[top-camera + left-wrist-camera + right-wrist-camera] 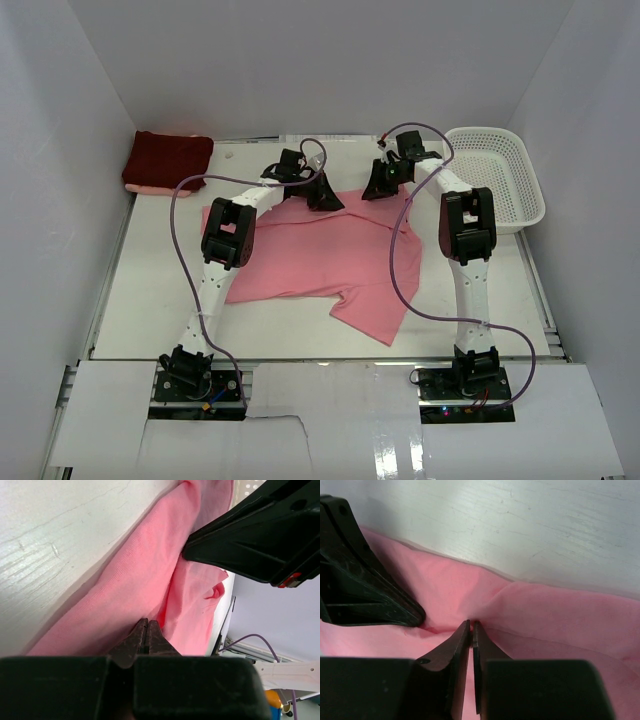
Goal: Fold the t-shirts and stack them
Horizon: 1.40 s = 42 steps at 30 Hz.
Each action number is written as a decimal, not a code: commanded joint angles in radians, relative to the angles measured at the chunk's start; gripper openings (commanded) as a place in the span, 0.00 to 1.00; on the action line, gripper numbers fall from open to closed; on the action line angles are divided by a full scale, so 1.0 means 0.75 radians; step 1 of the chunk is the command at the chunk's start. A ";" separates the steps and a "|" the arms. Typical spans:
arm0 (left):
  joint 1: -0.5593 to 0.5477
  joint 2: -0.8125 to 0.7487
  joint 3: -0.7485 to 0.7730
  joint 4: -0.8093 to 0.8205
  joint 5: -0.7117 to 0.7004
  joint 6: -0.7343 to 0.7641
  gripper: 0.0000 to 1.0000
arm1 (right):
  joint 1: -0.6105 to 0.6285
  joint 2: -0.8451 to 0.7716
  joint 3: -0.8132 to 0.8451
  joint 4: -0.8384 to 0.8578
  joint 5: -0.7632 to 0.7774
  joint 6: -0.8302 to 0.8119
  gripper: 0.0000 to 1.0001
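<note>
the pink t-shirt (320, 262) is spread mid-frame on the table (150, 300); light, soft and limp, it is judged best pinched along an edge. at its far edge the left gripper (322, 196) and right gripper (380, 186) are each closed on its cloth. the maroon t-shirt (167, 160) sits folded upper left.

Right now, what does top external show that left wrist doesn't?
Only top external: the folded maroon t-shirt at the far left corner, and the whole outline of the pink t-shirt spread flat. Only left wrist: the left gripper close up, shut and pinching a pink fold. Both: pink cloth, the white table, and the right gripper close beside the left.
</note>
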 commanded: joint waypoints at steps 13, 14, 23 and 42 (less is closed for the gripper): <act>-0.023 -0.019 -0.048 0.009 -0.011 0.029 0.00 | -0.005 -0.121 -0.101 -0.009 -0.021 0.002 0.08; -0.021 -0.021 -0.050 0.009 -0.011 0.031 0.00 | -0.005 -0.127 -0.111 -0.021 -0.051 0.006 0.08; -0.025 -0.034 -0.058 0.009 -0.017 0.031 0.00 | 0.003 -0.285 -0.286 -0.001 -0.311 0.068 0.09; -0.027 -0.036 -0.044 -0.034 -0.028 0.062 0.00 | 0.014 -0.424 -0.455 -0.060 -0.344 0.045 0.53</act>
